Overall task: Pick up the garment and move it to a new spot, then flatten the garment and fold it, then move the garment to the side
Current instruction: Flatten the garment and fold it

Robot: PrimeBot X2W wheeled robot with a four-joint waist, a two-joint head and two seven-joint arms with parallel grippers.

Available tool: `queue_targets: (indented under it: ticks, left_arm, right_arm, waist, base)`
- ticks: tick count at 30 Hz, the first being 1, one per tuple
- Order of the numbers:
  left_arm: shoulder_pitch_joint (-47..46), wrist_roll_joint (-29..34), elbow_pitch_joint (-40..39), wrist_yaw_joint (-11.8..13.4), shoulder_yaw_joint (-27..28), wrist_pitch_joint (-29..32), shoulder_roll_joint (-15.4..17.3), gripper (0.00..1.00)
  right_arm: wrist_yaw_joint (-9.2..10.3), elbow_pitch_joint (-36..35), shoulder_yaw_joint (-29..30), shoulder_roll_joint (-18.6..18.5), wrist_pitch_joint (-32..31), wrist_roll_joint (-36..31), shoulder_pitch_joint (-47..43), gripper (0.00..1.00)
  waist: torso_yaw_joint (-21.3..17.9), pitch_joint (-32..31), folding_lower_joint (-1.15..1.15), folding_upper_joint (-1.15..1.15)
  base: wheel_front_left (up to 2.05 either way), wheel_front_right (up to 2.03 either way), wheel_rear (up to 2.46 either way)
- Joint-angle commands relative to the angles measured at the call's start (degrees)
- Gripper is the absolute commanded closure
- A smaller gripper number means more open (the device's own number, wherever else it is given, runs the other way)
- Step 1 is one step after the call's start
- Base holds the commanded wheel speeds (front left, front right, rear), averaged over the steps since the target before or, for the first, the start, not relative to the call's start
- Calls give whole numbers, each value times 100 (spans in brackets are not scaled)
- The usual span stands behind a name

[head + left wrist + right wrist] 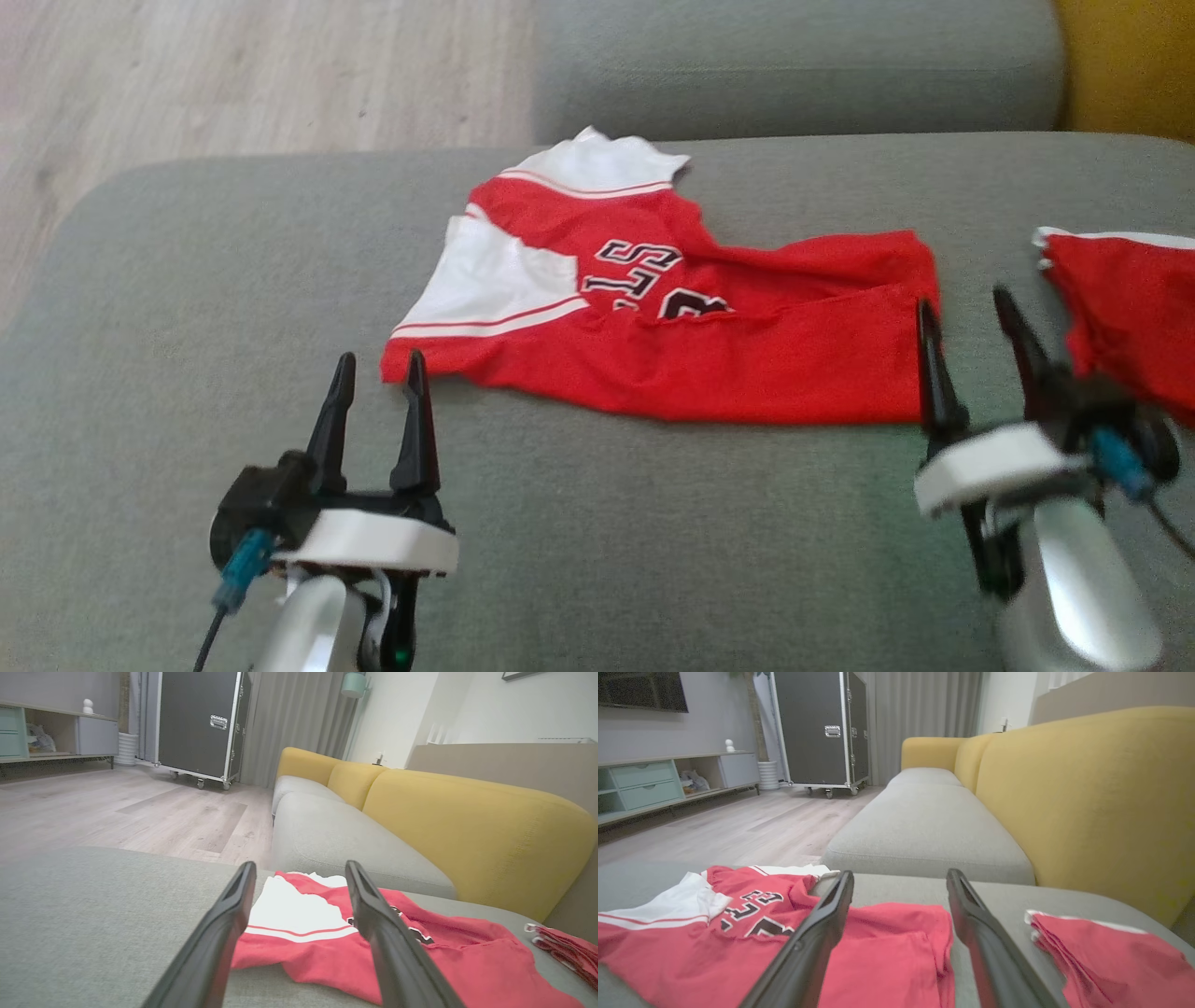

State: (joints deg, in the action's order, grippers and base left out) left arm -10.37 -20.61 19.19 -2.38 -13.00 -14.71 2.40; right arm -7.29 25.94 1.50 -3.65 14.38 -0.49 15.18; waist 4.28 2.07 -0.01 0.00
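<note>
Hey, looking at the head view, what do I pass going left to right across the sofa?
left gripper → jersey → right gripper → second red garment

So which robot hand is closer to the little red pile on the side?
Right. The right gripper sits just beside the red pile; the left gripper is away at the jersey's other end.

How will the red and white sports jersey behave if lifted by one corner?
Probably floppy: the red and white cloth jersey lies creased and folded over, so it should drape. Likely light: the cloth looks thin. A push would probably bunch it.
</note>
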Motion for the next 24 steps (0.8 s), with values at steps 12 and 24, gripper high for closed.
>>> queue_targets:
  ticks: [12, 24]
  left_arm:
    - [-91, 118, -406, -102, 278, -29, 48, 0]
    - [-484, 109, -397, -112, -63, -29, 48, 0]
  right_arm:
    - [-20, -729, -262, 76, 62, 443, -405, 0]
    - [-20, -108, 19, 77, -80, -104, 461, 0]
  waist:
    - [-334, 77, 1, 0]
    - [113, 701, 1, 0]
  base:
    - [0, 0, 0]
    - [0, 0, 0]
